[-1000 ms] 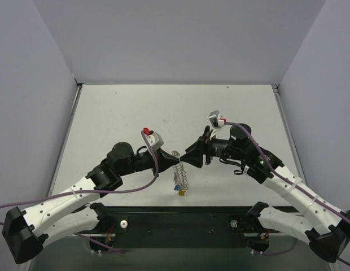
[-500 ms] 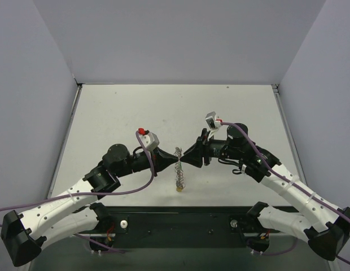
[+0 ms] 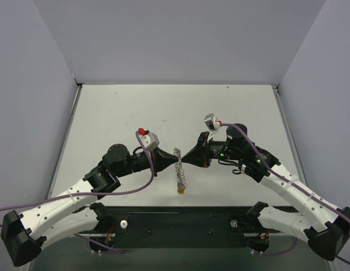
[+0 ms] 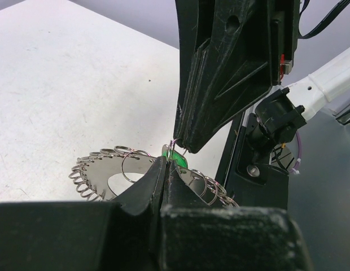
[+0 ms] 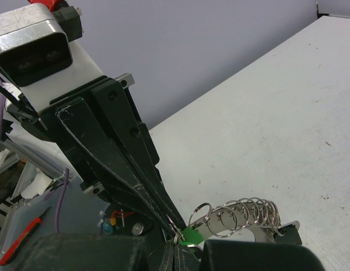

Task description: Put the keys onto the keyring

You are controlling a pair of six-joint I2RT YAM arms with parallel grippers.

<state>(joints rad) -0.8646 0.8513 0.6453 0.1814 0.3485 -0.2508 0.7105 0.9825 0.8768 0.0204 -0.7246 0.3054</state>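
The keyring [image 3: 179, 169] hangs edge-on between my two gripper tips at mid table, with a yellow key [image 3: 180, 192] dangling at its lower end. My left gripper [image 3: 176, 161] is shut on a thin wire loop at the edge of the ring's flat silver band [image 4: 96, 172], its jaws pressed together [image 4: 165, 162]. My right gripper [image 3: 182, 160] meets it tip to tip and is shut [image 5: 176, 244] on a thin wire loop beside a green key [image 5: 192, 234]. That green key [image 4: 178, 158] also shows in the left wrist view, right under the right gripper [image 4: 183, 148]. A row of wire loops [image 5: 243, 217] fringes the band.
The white table [image 3: 118, 113] is boxed in by grey walls at the back and both sides. A black base bar [image 3: 180, 223] runs along the near edge. Purple cables [image 3: 135, 189] trail along both arms.
My right gripper has closed from half open and shifted slightly left until it meets the left tip. The keyring has turned edge-on and risen a little with the left gripper.
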